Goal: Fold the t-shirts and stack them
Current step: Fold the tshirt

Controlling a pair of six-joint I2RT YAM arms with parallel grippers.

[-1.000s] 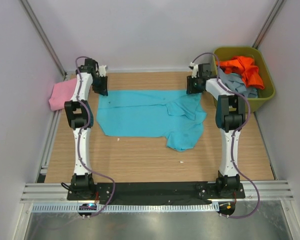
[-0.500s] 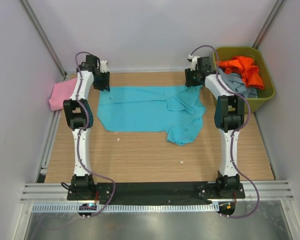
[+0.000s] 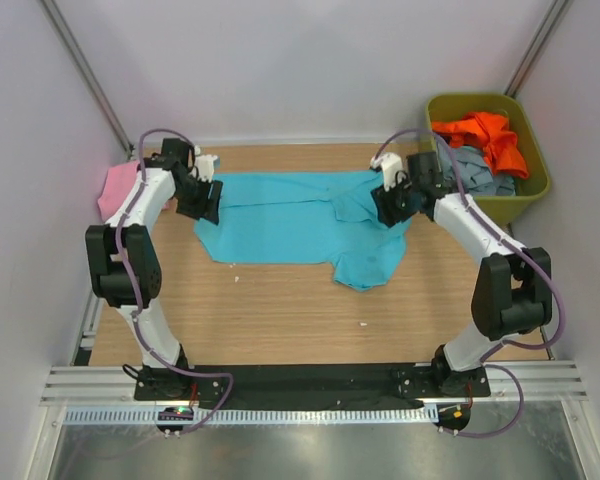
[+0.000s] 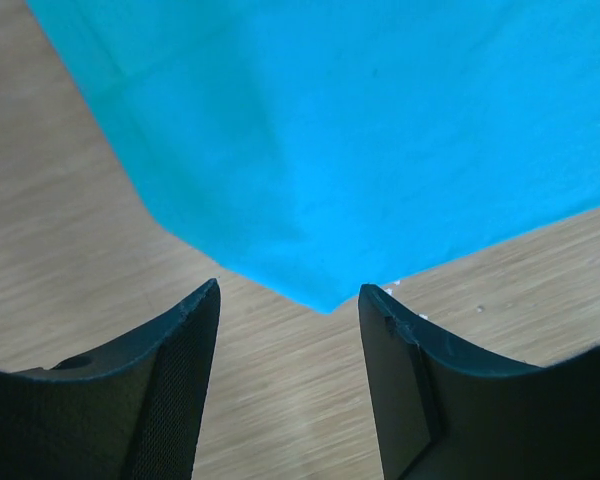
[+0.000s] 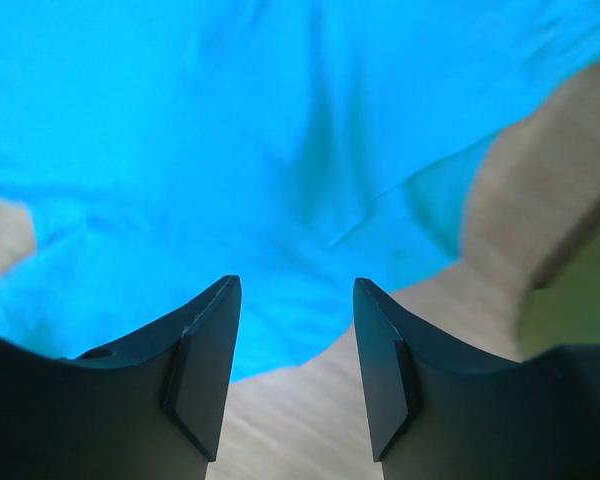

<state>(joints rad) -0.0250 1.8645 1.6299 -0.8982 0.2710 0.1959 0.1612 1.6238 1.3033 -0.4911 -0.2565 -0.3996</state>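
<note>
- At the far left edge of the counter (image 3: 280, 320), the pink t-shirt (image 3: 115, 188) lies folded in a smooth bundle, close beside my left arm.
- My left gripper (image 4: 290, 288) hangs over the left end of the turquoise t-shirt (image 3: 280, 215). Its fingers are spread apart and nothing is between them. In the left wrist view a corner of the turquoise cloth lies flat on the wood just beyond the gap.
- The turquoise t-shirt is spread across the back middle of the counter. Its left part is rather smooth, its right part is wrinkled, and one flap reaches toward the near side.
- My right gripper (image 5: 296, 281) hangs over the wrinkled right end of this shirt. Its fingers are also spread and they pinch nothing; the cloth lies loose under them.
- At the far right stands the olive-green bin (image 3: 515, 207). The orange t-shirt (image 3: 485, 135) and a grey-blue t-shirt (image 3: 475, 170) lie crumpled inside it, the orange one farther back.
</note>
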